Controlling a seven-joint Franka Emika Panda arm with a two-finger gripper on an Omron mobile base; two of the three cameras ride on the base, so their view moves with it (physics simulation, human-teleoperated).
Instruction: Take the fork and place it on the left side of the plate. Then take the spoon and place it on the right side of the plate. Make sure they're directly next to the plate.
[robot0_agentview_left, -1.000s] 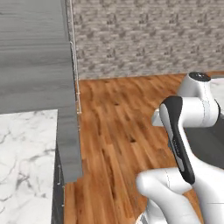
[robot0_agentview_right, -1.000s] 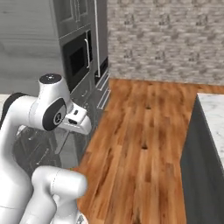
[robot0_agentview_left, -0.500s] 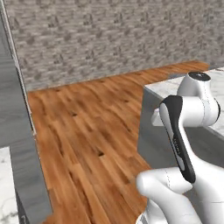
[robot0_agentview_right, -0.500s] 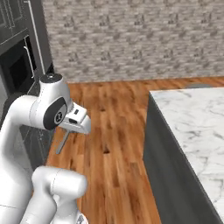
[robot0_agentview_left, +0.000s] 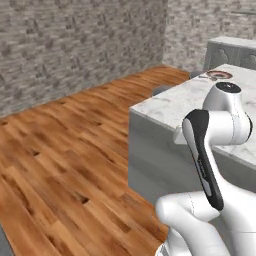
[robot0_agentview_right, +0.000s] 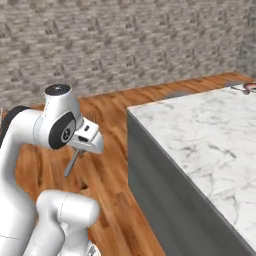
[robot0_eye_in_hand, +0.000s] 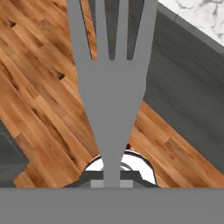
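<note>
**Operator:** Item one, gripper (robot0_agentview_right: 80, 149). From the right base camera I see it hanging off the wrist at the arm's near side, over the wooden floor (robot0_agentview_right: 107, 165), left of the island. Its jaws are pressed together on the fork (robot0_eye_in_hand: 109, 83), pinching the thin handle.

**Checker:** Fork orientation?

**Operator:** On my hand camera the handle rises from between the finger tips at the bottom and the four tines run to the top edge, so the long axis lies straight along the gripper, tines pointing away from the hand. In the right base view the fork shows as a slim grey sliver slanting down and to the left below the gripper, tines toward the floor.

**Checker:** What lies under it?

**Operator:** Floorboards, with the dark grey side wall of the island (robot0_eye_in_hand: 183, 78) to the right in the hand view and a corner of white marble top beyond it.

**Checker:** Item two, surroundings?

**Operator:** Marble counter (robot0_agentview_right: 200, 135) on the island, well apart from the fork. At its far end I make out a round dish with a dark reddish rim (robot0_agentview_left: 219, 75); too small for me to say more. Grey stone wall (robot0_agentview_right: 125, 45) behind.
</note>
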